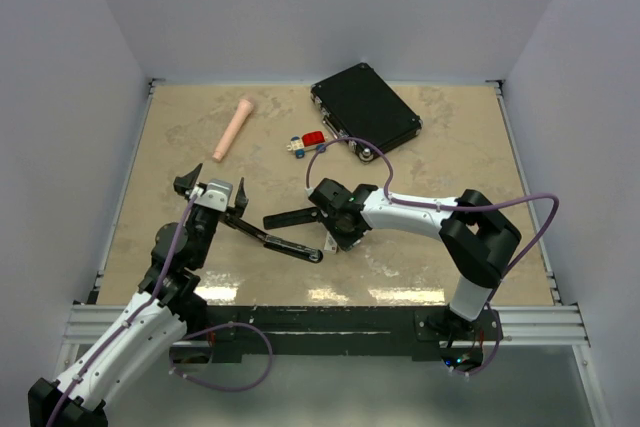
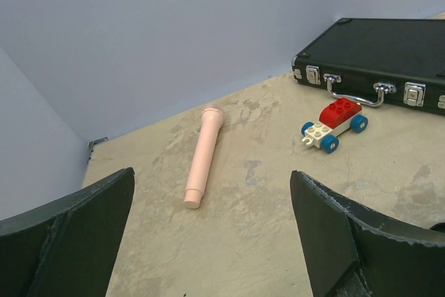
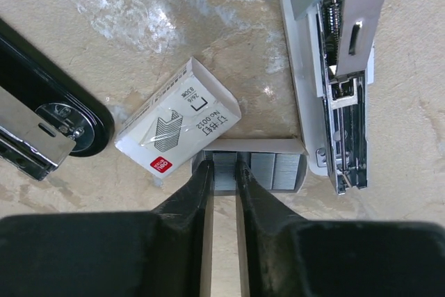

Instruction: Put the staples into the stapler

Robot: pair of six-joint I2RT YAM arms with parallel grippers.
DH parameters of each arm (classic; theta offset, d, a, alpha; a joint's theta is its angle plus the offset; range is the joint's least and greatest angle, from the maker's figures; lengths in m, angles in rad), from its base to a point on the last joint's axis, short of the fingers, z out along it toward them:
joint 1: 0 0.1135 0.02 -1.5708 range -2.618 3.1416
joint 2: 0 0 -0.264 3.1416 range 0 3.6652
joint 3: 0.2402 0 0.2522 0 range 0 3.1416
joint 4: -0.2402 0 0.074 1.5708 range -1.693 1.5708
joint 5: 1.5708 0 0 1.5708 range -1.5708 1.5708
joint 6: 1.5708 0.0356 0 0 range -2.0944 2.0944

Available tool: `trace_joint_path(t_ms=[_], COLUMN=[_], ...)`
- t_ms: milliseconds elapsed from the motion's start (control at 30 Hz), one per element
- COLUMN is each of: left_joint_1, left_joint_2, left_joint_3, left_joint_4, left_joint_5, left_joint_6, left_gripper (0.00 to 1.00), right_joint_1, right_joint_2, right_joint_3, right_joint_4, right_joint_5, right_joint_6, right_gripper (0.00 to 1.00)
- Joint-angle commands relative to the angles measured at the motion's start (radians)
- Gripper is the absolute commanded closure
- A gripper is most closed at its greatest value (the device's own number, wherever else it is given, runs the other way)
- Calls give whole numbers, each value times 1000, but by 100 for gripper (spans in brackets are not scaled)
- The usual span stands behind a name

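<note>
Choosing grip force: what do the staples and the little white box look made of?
The staples look metal: silvery-grey, fine parallel ridges. The white box is probably thin cardboard: printed label, sharp folded edges, slight gloss.

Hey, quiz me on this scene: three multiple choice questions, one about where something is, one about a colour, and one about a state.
1. Where is the toy car?
A. On top of the black case.
B. On the table, just in front of the case's handle.
C. Inside the case.

2. What colour are the toy car's wheels?
A. Yellow.
B. Green.
C. Blue.

3. How does the left gripper stand?
A. Open wide, holding nothing.
B. Shut on the toy car.
C. Shut on the handle.

Answers:
1 B, the car sits on the tabletop close to the metal handle.
2 C, every wheel that shows is blue.
3 A, its fingers stand far apart with nothing gripped between them.
</note>
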Motion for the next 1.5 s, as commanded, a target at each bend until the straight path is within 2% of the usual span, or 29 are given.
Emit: trace_joint_path(t_ms=[0,33,100,433,700,900,1033,1233,1467], left_joint_1=[-2,-2,-2,-2,-2,7,43,138,144], left_joint_2=[-5,-6,-6,-12,-57,-45,-49,-46,-49], left_joint_3=[-6,-5,-5,-1,20,31,43,40,32], left_joint_4=[44,44,46,43,24,7,-5,7,18], left_joint_5=[11,11,11,13,23,-40,-21,6,11], left_joint_6=[9,10,9,4,-13,0,-2,-20,-22], left_gripper=[2,2,2,2,2,2,2,2,2], right_joint_1=[5,5,5,5,7,20,34,85,123], right_joint_2=[-11,-18,-26,-115,-203,-192,-160,-82,-22], right_joint_3=[39,41,44,60,57,62,59,90,113], right_joint_4=[-7,-10,-13,-18,103,206,286,332,373], right_joint_5=[33,33,24,-8,-107,-204,-243,-244,-230], right_joint_6=[-4,-6,-10,-39,-154,-256,-280,-329,-349], right_gripper=[89,93,94,95,96,96,96,96,96])
